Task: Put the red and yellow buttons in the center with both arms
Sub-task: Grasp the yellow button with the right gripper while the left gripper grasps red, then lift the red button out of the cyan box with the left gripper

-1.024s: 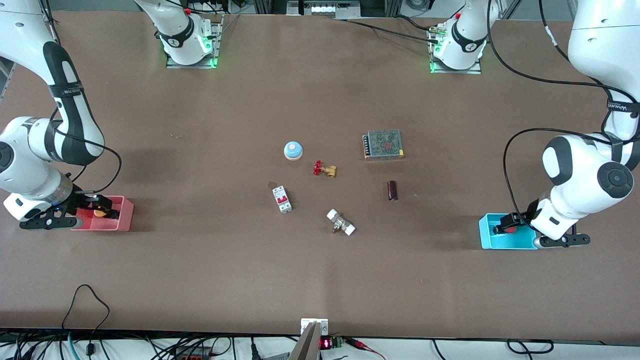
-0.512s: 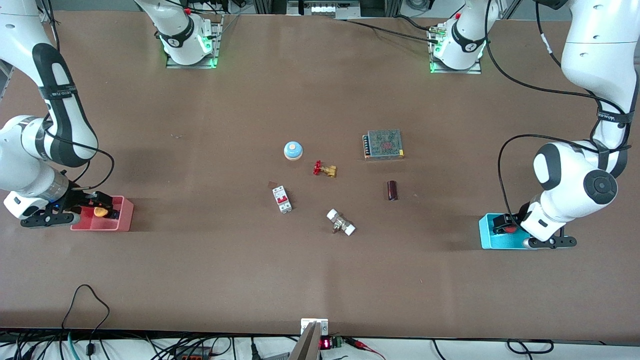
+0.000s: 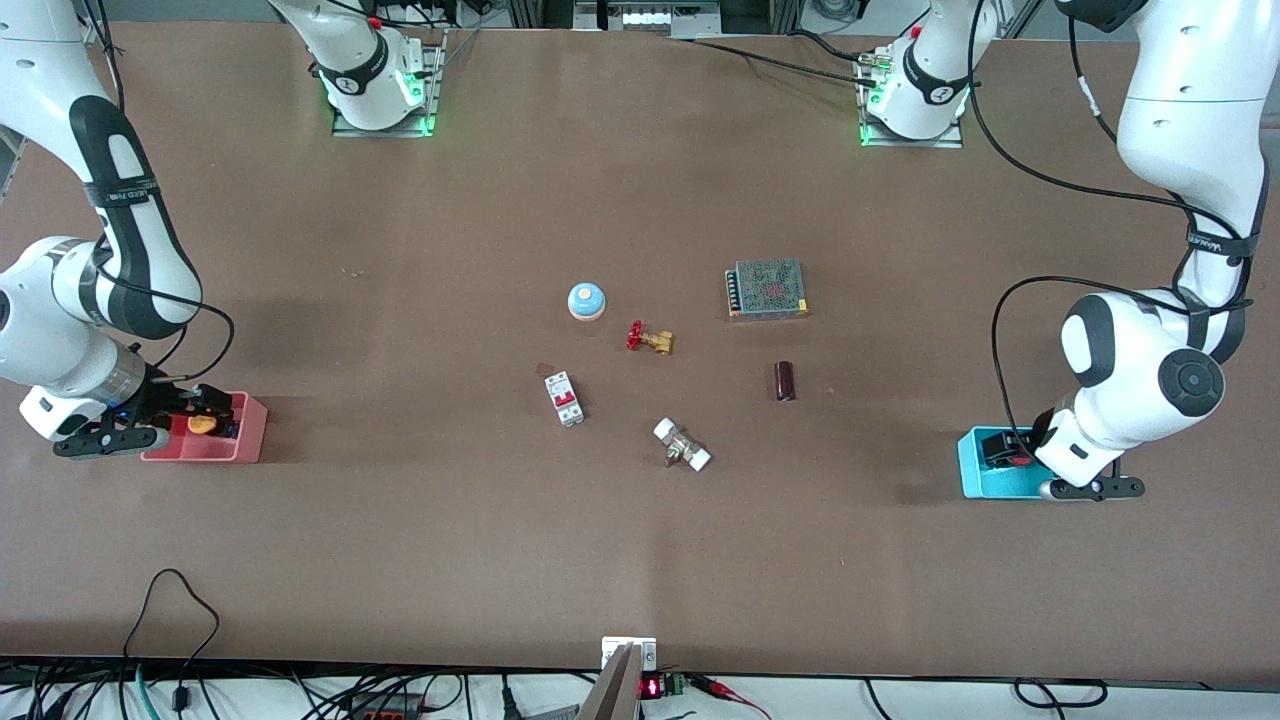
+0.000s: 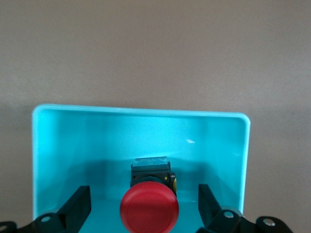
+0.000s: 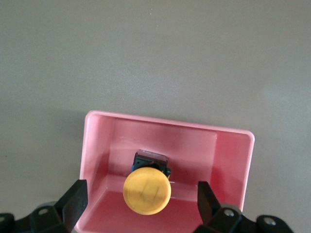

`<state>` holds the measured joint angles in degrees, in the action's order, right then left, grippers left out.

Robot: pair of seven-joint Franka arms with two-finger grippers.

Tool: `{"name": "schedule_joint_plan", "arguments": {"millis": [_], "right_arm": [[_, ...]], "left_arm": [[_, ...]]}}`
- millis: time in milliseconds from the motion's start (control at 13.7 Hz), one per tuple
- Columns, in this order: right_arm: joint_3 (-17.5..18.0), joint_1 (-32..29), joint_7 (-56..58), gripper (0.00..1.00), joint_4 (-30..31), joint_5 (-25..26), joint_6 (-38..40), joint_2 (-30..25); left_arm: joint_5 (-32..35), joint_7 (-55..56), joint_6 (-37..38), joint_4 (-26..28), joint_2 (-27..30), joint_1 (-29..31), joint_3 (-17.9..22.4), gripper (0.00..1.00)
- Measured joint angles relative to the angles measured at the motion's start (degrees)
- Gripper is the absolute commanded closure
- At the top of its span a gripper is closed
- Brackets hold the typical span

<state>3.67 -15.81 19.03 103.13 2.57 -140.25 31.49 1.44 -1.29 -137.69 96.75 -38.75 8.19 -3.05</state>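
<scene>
The red button (image 4: 149,209) sat inside the cyan bin (image 4: 58,145) at the left arm's end of the table, and the left gripper (image 4: 141,206) hung over that bin with its two fingers (image 4: 77,206) spread wide. The button lay in the gap between them, touching neither, so the gripper held nothing. The yellow button (image 5: 146,191) sat likewise in the pink bin (image 5: 97,145) at the right arm's end of the table, centred between the wide-open fingers (image 5: 75,201) of the right gripper (image 5: 141,201), which also gripped nothing.

The red button had a smooth, round, domed cap on a short black body with a pale strip along one edge. The yellow button had a flat, round, orange-yellow cap bearing a faint cross-shaped mark, on a similar black body.

No writing could be read on either button or bin.

Both bins stood well apart from the center (image 3: 640,480) of the brown tabletop, where a blue dome bell (image 3: 586,300), a red-handled brass valve (image 3: 649,338), a circuit breaker (image 3: 564,398), a white-ended fitting (image 3: 681,444), a dark cylinder (image 3: 785,380) and a mesh-covered power supply (image 3: 767,288) lay.
</scene>
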Motion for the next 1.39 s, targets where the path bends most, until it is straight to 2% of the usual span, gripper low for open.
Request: {"name": "schedule_joint_plan", "arguments": {"millis": [439, 585, 805, 1390], "right_arm": [[-0.01, 0.00, 0.16, 0.00, 0.00, 0.69, -1.20, 1.04], [-0.02, 0.00, 0.16, 0.00, 0.00, 0.71, -1.27, 1.09], [-0.03, -0.02, 0.17, 0.01, 0.00, 0.71, -1.74, 1.26], [-0.06, -0.03, 0.91, 0.25, 0.00, 0.72, -2.75, 1.98]], "left_arm": [[0.00, 0.00, -0.17, -0.35, -0.72, 0.01, 0.00, 0.49], [0.00, 0.00, -0.17, -0.52, -0.72, 0.02, 0.00, 0.57], [0.00, 0.00, -0.17, -0.77, -0.72, 0.05, 0.01, 0.62], [0.00, -0.10, -0.47, -1.51, 0.66, 0.01, -0.02, 0.67]]}}
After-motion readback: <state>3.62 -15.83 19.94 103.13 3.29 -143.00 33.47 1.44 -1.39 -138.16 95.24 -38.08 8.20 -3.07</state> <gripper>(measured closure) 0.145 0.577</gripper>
